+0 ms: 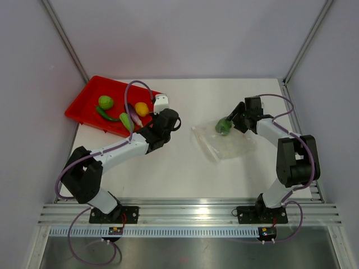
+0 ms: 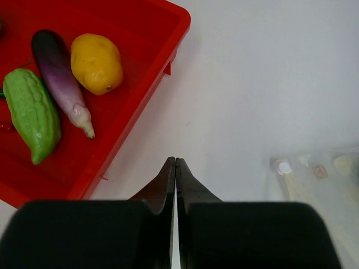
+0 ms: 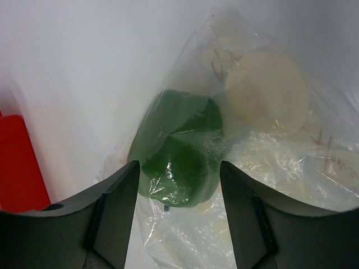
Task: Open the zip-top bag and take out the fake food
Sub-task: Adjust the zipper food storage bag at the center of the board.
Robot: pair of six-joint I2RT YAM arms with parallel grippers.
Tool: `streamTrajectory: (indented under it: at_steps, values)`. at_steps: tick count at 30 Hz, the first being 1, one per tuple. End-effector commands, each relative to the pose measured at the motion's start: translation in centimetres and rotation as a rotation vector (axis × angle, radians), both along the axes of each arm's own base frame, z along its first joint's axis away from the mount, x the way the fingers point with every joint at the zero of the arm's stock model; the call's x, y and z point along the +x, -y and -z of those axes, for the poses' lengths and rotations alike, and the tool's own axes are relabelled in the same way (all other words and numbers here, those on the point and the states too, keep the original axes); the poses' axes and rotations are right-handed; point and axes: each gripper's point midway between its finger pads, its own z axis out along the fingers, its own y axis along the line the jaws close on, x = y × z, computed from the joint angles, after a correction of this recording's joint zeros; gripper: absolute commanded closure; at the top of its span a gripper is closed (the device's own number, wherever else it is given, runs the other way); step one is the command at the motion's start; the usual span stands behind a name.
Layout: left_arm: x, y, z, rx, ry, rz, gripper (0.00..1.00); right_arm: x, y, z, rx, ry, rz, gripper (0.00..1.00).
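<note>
**Table** (image 1: 185, 168): white; carries every item below.

**Bag** (image 1: 230, 150): clear and crinkled. It lies flat on the table, well to the right of the tray (image 1: 83, 107) and nearer the arm bases than the tray is. Its long axis runs diagonally, from the far corner that faces the tray to the near corner away from it. There are brown marks on the plastic and small stickers inside, all too blurred to read.

**Green piece** (image 3: 179, 151): dark green, lumpy food. It sits inside the bag at the far edge, about midway across. A pale disc (image 3: 266, 92) lies just beside it under the same plastic.

**Right claw** (image 3: 178, 168): jaws part open at the green piece, outside the bag's plastic, one finger to each side.

**Left claw** (image 2: 175, 163): jaws pressed together with nothing between them. It hangs over bare table just off the tray's right corner.

**Tray**: red, shallow, set askew on the table.

**Food in the tray:**
- Yellow piece (image 2: 96, 63): round, nearest the tray's right corner.
- Aubergine (image 2: 59, 78): purple, just beside the yellow piece. Its long axis points the pale stem end toward the tray's near rim.
- Gourd (image 2: 32, 120): green and bumpy. It lies alongside the aubergine, nearly parallel, with its tapered end toward the same rim.
- Pod (image 1: 109, 116): long, green, further toward the tray's left.
- Round piece (image 1: 105, 102): green, just beyond the pod.
</note>
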Motion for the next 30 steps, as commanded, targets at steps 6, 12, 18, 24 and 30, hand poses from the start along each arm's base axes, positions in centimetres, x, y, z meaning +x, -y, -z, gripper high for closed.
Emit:
streamTrajectory:
  at_steps: [6, 12, 18, 24, 30]
  values:
    - [0.2, 1.1, -0.3, 0.006, 0.019, 0.057, 0.94, 0.3, -0.3, -2.1, 0.027, 0.068, -0.008, 0.34]
    - [-0.8, 5.5, 0.6, -0.152, 0.032, 0.286, 1.00, 0.3, -0.5, -2.0, 0.035, 0.065, -0.013, 0.34]
    - [-2.1, 10.3, 3.7, -0.226, -0.075, 0.492, 0.98, 0.4, -0.6, -2.0, 0.038, 0.068, -0.017, 0.34]
    - [-3.3, 11.7, 5.2, -0.256, -0.105, 0.512, 1.00, 0.4, -0.6, -1.9, 0.041, 0.066, -0.019, 0.34]
    - [-5.6, 16.5, 8.5, -0.317, -0.214, 0.622, 1.00, 0.3, -0.8, -1.6, 0.048, 0.061, -0.033, 0.36]
